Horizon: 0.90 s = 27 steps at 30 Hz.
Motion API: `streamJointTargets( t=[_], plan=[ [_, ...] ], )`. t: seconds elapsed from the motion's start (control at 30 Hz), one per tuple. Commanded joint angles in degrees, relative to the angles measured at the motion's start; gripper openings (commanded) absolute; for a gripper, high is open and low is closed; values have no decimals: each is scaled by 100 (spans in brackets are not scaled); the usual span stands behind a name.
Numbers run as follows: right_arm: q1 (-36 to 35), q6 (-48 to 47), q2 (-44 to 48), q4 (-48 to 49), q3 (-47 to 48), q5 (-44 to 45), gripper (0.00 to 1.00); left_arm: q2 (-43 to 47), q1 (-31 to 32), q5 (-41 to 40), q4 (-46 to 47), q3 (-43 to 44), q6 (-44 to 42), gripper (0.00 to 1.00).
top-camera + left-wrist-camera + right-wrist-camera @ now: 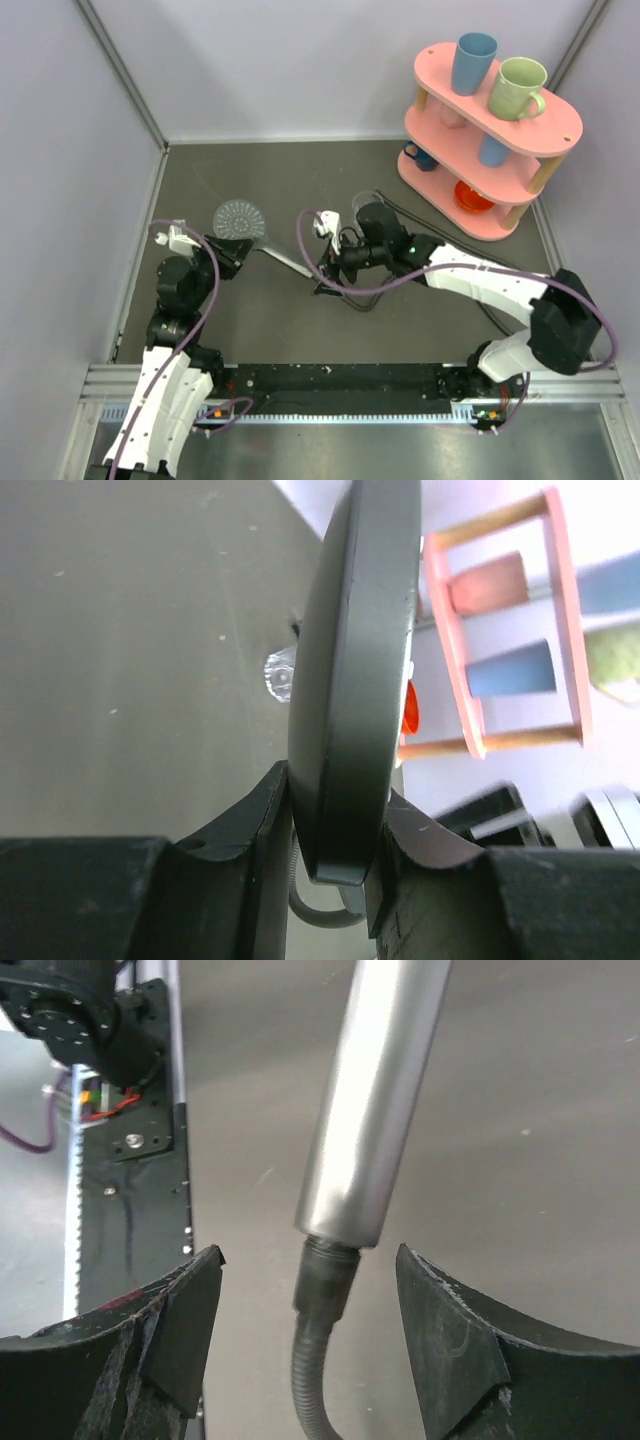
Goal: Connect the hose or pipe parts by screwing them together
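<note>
2 arms split the work near the middle of the table (300, 170). The left gripper (335, 800) was clamped across the thickness of the shower (350, 680) disc at its rim, face up in the top view. This braced the handle (375, 1110) toward the other arm and kept it from spinning. The right gripper (308, 1255) stood with its jaws apart, 1 on each side of the joint where the nut (325, 1275) of the hose (310, 1390) met the handle's end, touching neither. That stance suited a fresh grip for another turn, in my judgement. The nut sat against the handle, apparently partly threaded, though how deep could not be told.
</note>
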<state>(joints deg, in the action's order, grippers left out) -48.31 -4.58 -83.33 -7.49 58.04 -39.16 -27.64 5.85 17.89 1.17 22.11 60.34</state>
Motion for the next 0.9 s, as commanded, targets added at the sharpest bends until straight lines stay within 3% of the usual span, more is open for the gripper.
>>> streamJointTargets(
  t=[0.0, 0.03, 0.13, 0.37, 0.5, 0.67, 0.7, 0.8, 0.87],
  plan=[
    [-800, -1017, 616, 72, -126, 2505, 69, -110, 13, -997, -1987, 926, 425, 0],
    [-994, -1210, 616, 89, -152, 3440, 69, -171, 22, -1120, -2163, 1136, 479, 0],
    [-1688, -1870, 494, 168, -153, 4798, 69, -400, 13, -1226, -2927, 1584, 689, 0],
    [-2604, -2819, -7, 940, -135, 6577, 64, -716, 13, -1367, -4063, 2306, 1129, 0],
    [-2850, -3128, -323, 1223, -91, 7149, 44, -752, 13, -1376, -4247, 2421, 1174, 0],
    [-2903, -3172, -456, 1381, -73, 7396, 28, -726, 13, -1200, -4292, 2439, 1191, 0],
    [-2894, -3163, -465, 1442, -82, 7396, 16, -717, 22, -1157, -4283, 2439, 1191, 0],
    [-2885, -3058, -517, 1364, 40, 7405, 0, -647, 13, -1086, -4213, 2395, 1043, 0],
    [-2807, -2865, -553, 1207, 198, 7230, 0, -506, 22, -1025, -3854, 2290, 797, 0]
  ],
)
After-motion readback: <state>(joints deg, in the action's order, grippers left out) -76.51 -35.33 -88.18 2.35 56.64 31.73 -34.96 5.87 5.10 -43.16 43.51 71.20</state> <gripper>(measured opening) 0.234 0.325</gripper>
